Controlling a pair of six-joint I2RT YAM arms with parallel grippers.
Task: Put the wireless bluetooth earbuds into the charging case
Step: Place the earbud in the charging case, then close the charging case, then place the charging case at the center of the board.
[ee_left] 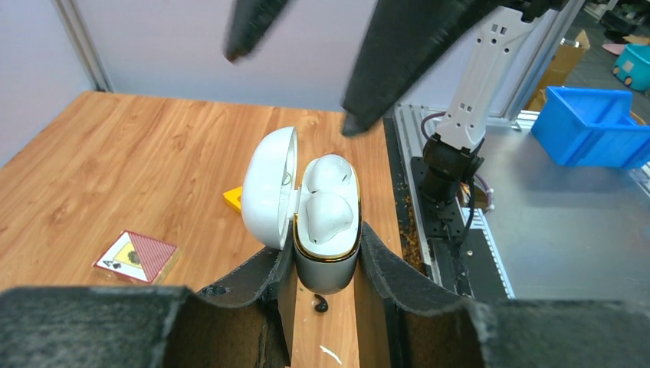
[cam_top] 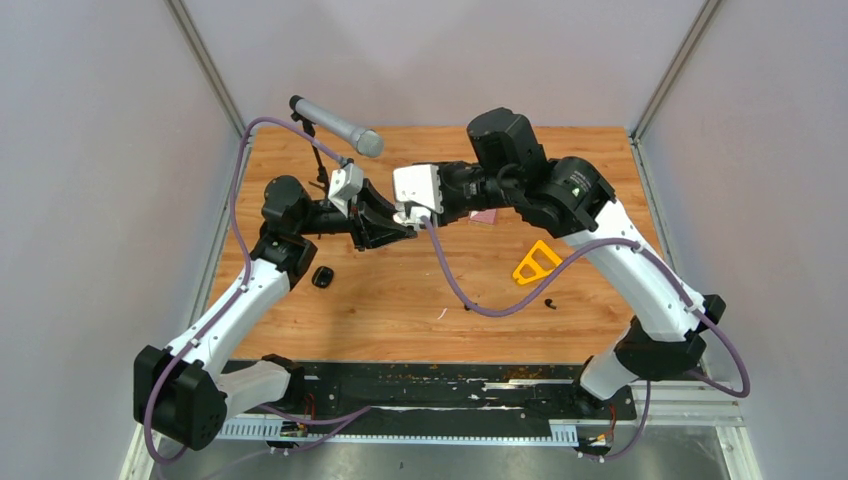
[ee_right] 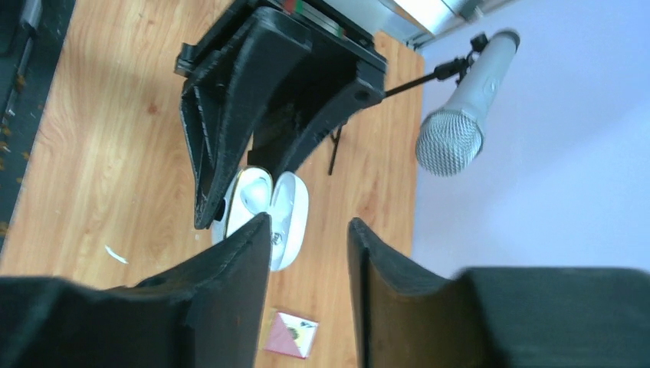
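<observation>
Two earbuds (ee_left: 328, 217) in charging case (ee_left: 326, 270); case between left end effector (ee_left: 326, 244) fingers (ee_left: 387, 268).

Top external camera: high behind the arm bases, looking down on the whole table (cam_top: 400, 300), distant; left wrist camera: very close on the charging case (ee_left: 326, 268), facing across toward the right arm's base (ee_left: 448, 169); right wrist camera: looks down on the same charging case from farther off; its microphone (ee_right: 452, 134) also shows overhead.

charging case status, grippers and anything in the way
Left gripper shut on charging case, lid open. Two white earbuds seated inside. Right gripper open, empty, fingertips close to case. Two black earbuds loose on table beneath.
</observation>
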